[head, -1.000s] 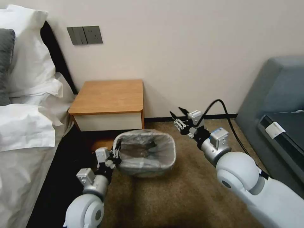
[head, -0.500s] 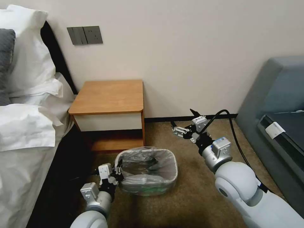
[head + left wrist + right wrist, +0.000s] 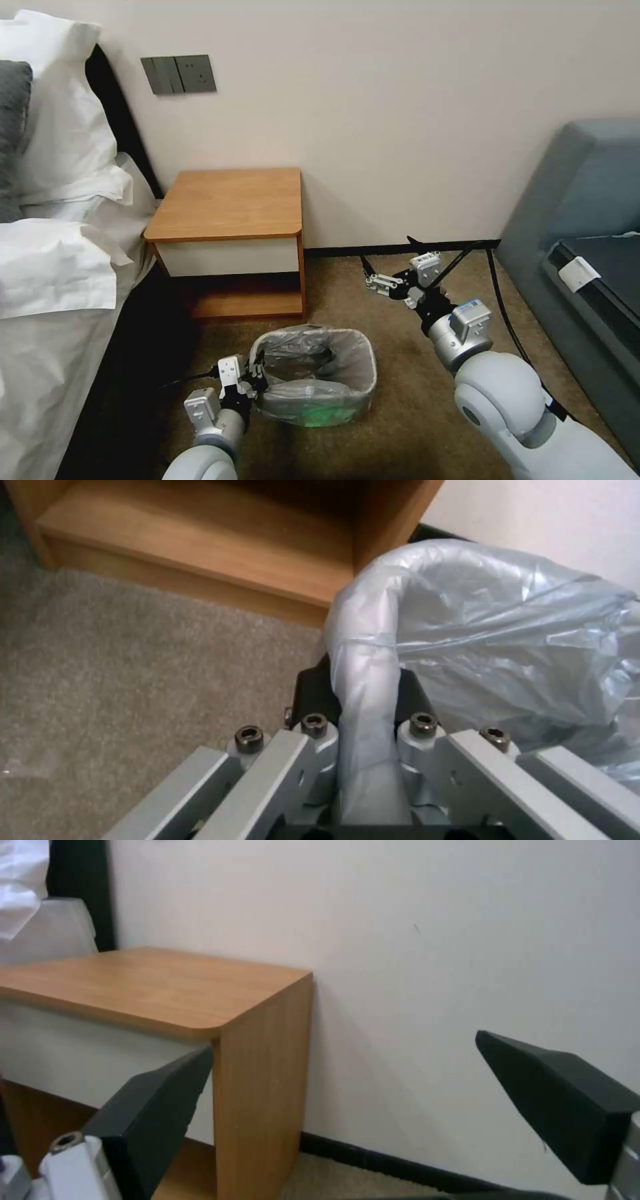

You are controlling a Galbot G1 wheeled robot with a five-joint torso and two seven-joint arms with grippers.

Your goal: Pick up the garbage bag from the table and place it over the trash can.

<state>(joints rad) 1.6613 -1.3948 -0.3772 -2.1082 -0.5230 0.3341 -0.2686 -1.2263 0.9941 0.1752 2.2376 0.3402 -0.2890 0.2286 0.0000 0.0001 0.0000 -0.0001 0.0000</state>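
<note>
Close view from the left gripper [image 3: 369,740]; its jaws are clamped on the rolled rim of the trash can [image 3: 363,645], which is wrapped in the garbage bag [image 3: 507,630]; the wrinkled grey film drapes over the rim and into the bin; beyond lie brown carpet [image 3: 133,680] and the low wooden shelf [image 3: 200,545] of the nightstand; a pale wall [image 3: 547,520] stands behind.

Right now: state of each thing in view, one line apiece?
garbage bag: lining the bin, folded over its rim.
trash can: upright on the carpet, gripped at its rim.
left gripper: jaws shut on the bagged rim.
right gripper: jaws open, holding nothing.
table: top bare.
</note>
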